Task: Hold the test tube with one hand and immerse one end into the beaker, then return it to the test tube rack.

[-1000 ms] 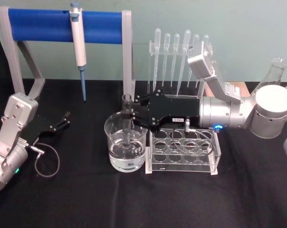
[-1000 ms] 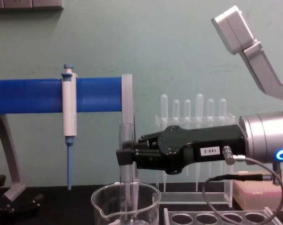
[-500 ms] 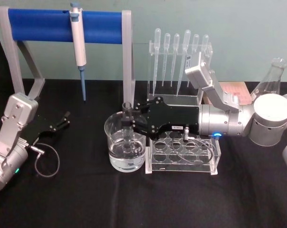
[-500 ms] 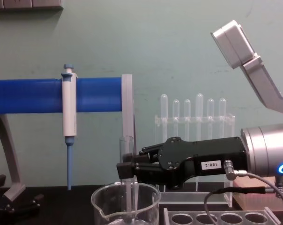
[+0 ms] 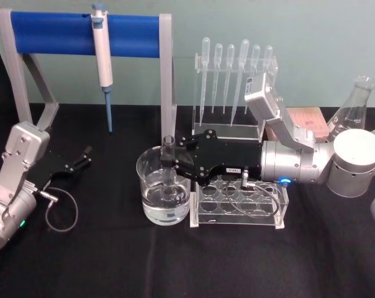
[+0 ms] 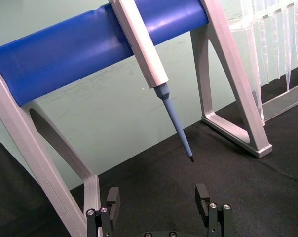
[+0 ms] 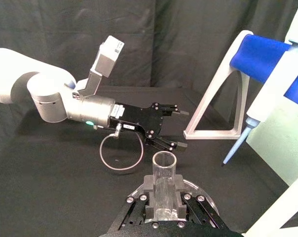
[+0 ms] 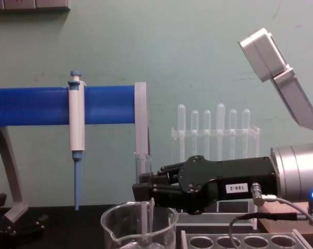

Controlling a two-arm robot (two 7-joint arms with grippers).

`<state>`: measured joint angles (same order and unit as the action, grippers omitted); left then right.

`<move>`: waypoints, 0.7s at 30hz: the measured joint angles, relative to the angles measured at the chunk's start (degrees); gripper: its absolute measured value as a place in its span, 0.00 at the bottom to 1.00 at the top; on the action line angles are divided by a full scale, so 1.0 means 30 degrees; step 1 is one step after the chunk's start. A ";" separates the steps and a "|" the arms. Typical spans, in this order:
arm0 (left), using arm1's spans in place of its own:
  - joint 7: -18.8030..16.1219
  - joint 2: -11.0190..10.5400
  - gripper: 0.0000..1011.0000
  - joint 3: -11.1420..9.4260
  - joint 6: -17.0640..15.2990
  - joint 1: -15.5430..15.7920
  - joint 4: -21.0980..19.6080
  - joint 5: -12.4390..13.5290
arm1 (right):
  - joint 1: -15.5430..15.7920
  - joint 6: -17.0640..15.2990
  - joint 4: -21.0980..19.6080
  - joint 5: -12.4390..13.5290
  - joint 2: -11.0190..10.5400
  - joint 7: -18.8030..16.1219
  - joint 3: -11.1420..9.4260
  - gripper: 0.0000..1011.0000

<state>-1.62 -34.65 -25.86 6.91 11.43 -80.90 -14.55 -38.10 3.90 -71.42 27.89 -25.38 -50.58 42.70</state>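
With the left gripper (image 5: 83, 157) parked at the near left of the counter (image 5: 113, 261), jaws apart and empty, holds the test tube (image 5: 169, 146) upright in the right gripper (image 5: 169, 162), jaws clamped on its upper part, lower end seemingly under the clear liquid in the beaker (image 5: 151, 211) at centre, just left of the test tube rack (image 5: 237, 217). Could crack the tube's round bottom on the beaker floor if pushed lower, or knock it against the rim if swung right before lifting clear. Farther back, risks clipping the pipettes (image 5: 231, 68) if carried too far.
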 joint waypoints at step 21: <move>0.0000 0.0000 0.99 -0.0001 0.0000 0.0000 0.0000 0.0000 | 0.0209 -0.0169 -0.0134 -0.0105 -0.0052 0.0200 -0.0164 0.24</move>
<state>-1.62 -34.65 -25.86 6.91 11.43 -80.90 -14.55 -37.47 3.40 -71.82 27.58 -25.54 -49.98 42.20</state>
